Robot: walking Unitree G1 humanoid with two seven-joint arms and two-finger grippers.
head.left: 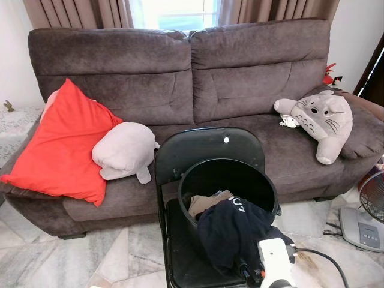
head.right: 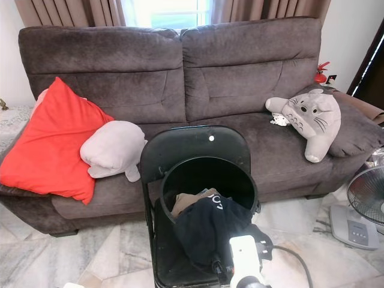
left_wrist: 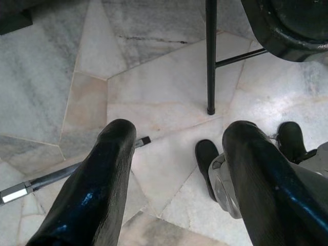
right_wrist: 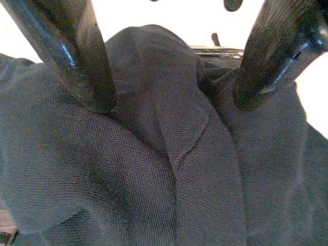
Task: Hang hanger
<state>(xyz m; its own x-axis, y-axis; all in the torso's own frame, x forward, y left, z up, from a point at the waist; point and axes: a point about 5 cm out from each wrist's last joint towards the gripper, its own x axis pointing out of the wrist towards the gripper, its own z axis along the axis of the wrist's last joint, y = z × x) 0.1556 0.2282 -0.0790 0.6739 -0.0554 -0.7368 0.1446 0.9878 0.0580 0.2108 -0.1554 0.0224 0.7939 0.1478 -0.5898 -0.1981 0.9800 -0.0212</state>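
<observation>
a wide brown sofa [head.left: 180, 78] runs across the room before me, with curtains [head.left: 78, 12] and a bright window behind its back. on its seat to my left leans a big red cushion [head.left: 60, 141], and a pale grey plush toy [head.left: 124, 150] rests just beside it, touching its edge. at the far right end a grey cat-like plush [head.left: 321, 120] lies against the arm, on a brown cushion [head.left: 363, 129]. the floor is pale marble tile [head.left: 54, 261], and a standing fan [head.left: 367, 207] is at the right edge. directly in front of me is a black folding chair [head.left: 207, 147], and on its seat sits a round black bucket [head.left: 231, 174] holding clothes: a tan piece [head.left: 207, 201] inside, and a black garment [head.left: 231, 231] with white print draped over the near rim. my right gripper [right_wrist: 171, 97] is low at that rim with its fingers [right_wrist: 77, 56] spread apart and pressed into the dark cloth, a fold of fabric rising between them; they are not closed on it. my right wrist housing [head.left: 273, 255] shows white just below the garment, with a black cable [head.left: 324, 261] trailing off to the right. my left gripper [left_wrist: 177, 169] hangs down over the tiles beside a chair leg [left_wrist: 210, 56], fingers [left_wrist: 102, 184] apart and holding nothing, my own feet [left_wrist: 207, 159] below it. i cannot make out a hanger anywhere here.
</observation>
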